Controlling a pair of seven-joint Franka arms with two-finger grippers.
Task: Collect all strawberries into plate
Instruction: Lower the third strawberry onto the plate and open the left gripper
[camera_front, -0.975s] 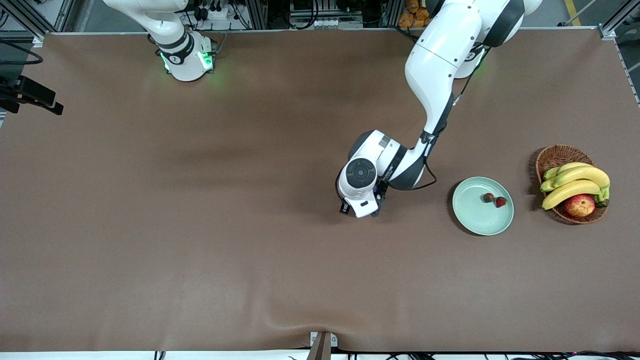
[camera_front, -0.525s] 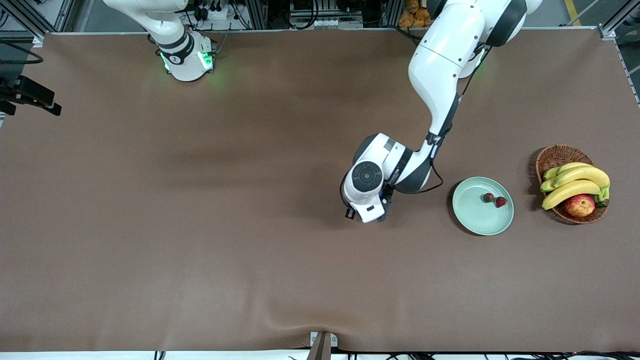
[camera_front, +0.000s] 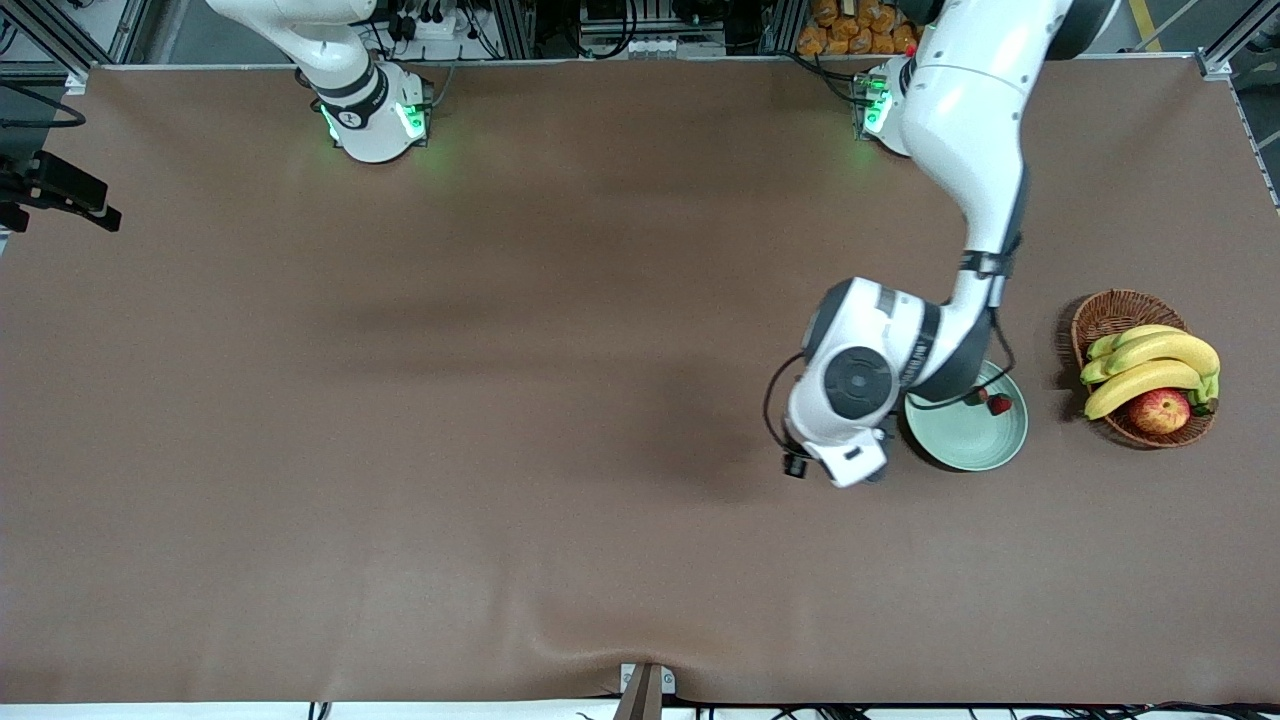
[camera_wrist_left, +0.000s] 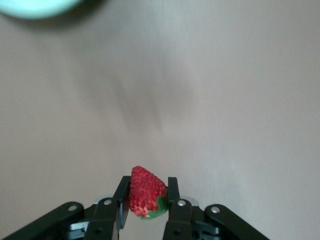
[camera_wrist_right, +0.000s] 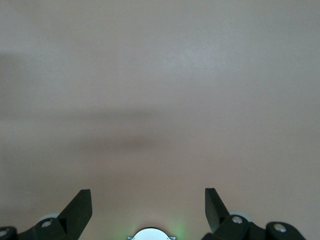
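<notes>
step: carrying third berry to plate (camera_front: 968, 440), by my read
left tool (camera_wrist_left: 148, 200): clamped on a strawberry (camera_wrist_left: 146, 192), up over bare table (camera_front: 400, 450) just beside plate edge
right tool (camera_wrist_right: 148, 209): jaws wide, empty, arm waiting
next: shift over plate, lower, release; likely rolls
strawberries: 3; one held, one visible on plate (camera_front: 1000, 404), another half hidden by arm
plate: 1, beside basket (camera_front: 1105, 312)
bananas (camera_front: 1150, 365): one bunch
apple (camera_front: 1159, 410): 1

Two white Franka arms with black joints

Glossy white shells carried black joint bands and a round black wrist cap; green lights glowed at both bases, a thin black cable looped beside the wrist, black fingers showed silver screws.
</notes>
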